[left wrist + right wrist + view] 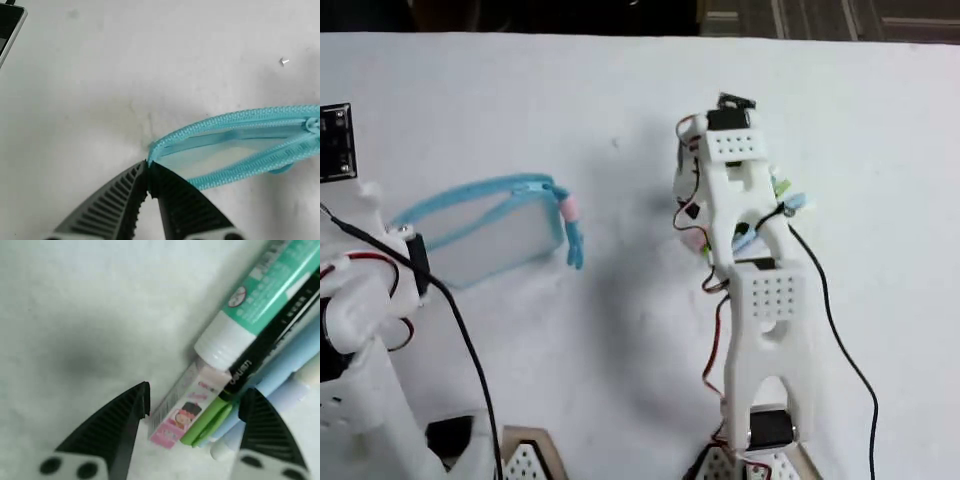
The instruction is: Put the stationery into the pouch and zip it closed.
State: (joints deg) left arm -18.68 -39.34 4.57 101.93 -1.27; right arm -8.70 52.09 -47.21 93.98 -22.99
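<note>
closest under my high camera is the left arm (360, 300), a white bulk at the lower left edge. its pincer (148, 175) is pinched shut on the end corner of the pouch (225, 150), right where the two zip tapes meet. under everything runs the white bench (620, 330).

the right arm (750, 250) stretches up the middle of the bench, well apart from the pouch (490, 235). the pouch lies flat beside the left arm, clear with a light blue zip that gapes open. its pink-beaded pull (570, 210) sits at the end nearer the right arm.

the right pincer (197, 395) is spread wide, low over the stationery, with one finger on each side of the bundle's end. the pieces lie side by side on the bench, touching. biggest is a teal glue stick (260, 295) with a white cap. next is a black pen (270, 340) with a green end, then pale blue pens (285, 375). smallest is an eraser (182, 407) in a pink and white sleeve, just beside one finger.
</note>
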